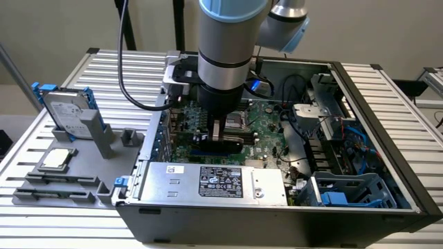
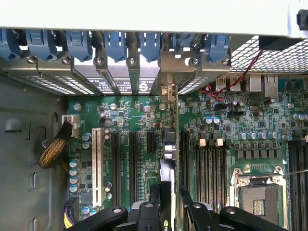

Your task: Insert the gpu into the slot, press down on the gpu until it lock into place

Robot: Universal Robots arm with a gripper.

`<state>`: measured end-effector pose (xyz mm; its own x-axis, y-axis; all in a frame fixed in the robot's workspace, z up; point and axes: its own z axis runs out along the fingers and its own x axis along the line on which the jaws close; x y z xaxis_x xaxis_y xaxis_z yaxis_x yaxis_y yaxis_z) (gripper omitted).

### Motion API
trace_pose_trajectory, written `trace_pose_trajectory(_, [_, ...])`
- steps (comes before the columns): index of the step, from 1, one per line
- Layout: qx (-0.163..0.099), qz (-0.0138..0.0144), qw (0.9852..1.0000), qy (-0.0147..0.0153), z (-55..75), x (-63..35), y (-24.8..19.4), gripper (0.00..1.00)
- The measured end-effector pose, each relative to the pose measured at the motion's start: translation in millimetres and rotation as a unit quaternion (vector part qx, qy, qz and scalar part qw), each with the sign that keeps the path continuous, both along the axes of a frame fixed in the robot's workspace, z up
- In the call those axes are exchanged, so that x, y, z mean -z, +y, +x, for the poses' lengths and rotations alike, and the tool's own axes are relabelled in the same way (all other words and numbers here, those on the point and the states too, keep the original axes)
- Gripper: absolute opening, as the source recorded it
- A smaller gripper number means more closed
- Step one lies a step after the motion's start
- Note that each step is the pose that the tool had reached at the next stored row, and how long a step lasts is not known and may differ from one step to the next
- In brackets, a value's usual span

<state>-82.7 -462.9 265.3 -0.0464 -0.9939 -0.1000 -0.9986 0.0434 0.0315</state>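
The gpu (image 1: 220, 146) is a thin black card standing on edge over the green motherboard (image 1: 266, 129) inside the open case. My gripper (image 1: 221, 136) comes straight down from above and is shut on the card's top edge. In the wrist view the gpu (image 2: 168, 159) runs edge-on from between my black fingers (image 2: 153, 207) toward its metal bracket (image 2: 168, 91) at the case's rear wall. A blue sliver of the slot (image 1: 201, 152) shows along the card's lower edge. How deep the card sits in the slot is hidden.
A silver power supply (image 1: 215, 181) lies along the case's near wall. Black memory slots (image 2: 209, 168) and the CPU socket (image 2: 260, 197) flank the card, with a white slot (image 2: 97, 163) on its other side. A hard drive with blue rails (image 1: 69, 111) stands on the grey fixture (image 1: 83, 155).
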Motion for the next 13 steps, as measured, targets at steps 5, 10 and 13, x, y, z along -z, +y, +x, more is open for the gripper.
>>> trace_pose_trajectory(5, [-0.001,0.0001,1.0000,0.0000,-0.9,0.2,0.0,0.26])
trace_pose_trajectory(10, [-0.001,0.0001,1.0000,0.0001,-0.9,0.2,0.0,0.26])
trace_pose_trajectory(13, [-0.001,0.0000,1.0000,0.0001,-1.0,0.2,0.0,0.26])
